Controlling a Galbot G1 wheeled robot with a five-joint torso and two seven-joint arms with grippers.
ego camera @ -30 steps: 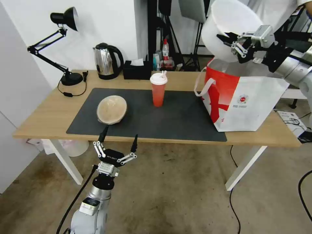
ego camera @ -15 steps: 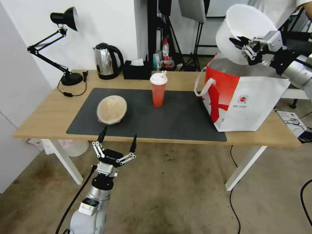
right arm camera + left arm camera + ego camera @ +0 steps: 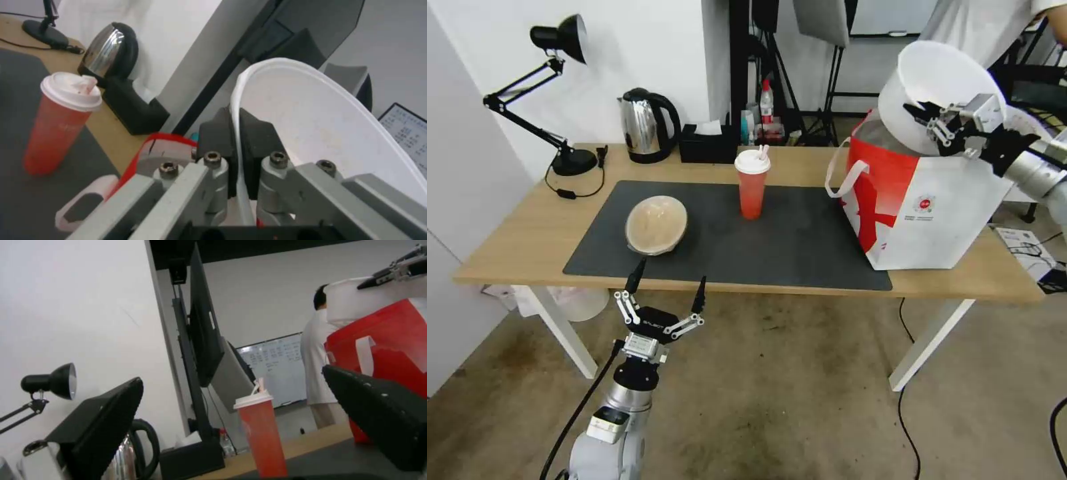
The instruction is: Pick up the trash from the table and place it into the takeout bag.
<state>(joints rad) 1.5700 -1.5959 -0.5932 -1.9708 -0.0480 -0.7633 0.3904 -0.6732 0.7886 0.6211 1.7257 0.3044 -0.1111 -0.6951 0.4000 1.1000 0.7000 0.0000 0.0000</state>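
The white bowl point(image 3: 937, 87) hangs tilted just over the open top of the takeout bag point(image 3: 934, 207), its rim pinched in the right gripper point(image 3: 928, 120). The bag stands at the mat's point(image 3: 800, 247) right end on the table point(image 3: 514, 247). The left gripper point(image 3: 667, 287) hovers spread wide off the table's front edge, near the tan lidded bowl point(image 3: 656, 225); the red cup point(image 3: 752, 185) stands apart mid-mat.

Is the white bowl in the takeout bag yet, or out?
Out: the right gripper holds the white bowl by its rim, tilted, above the takeout bag.
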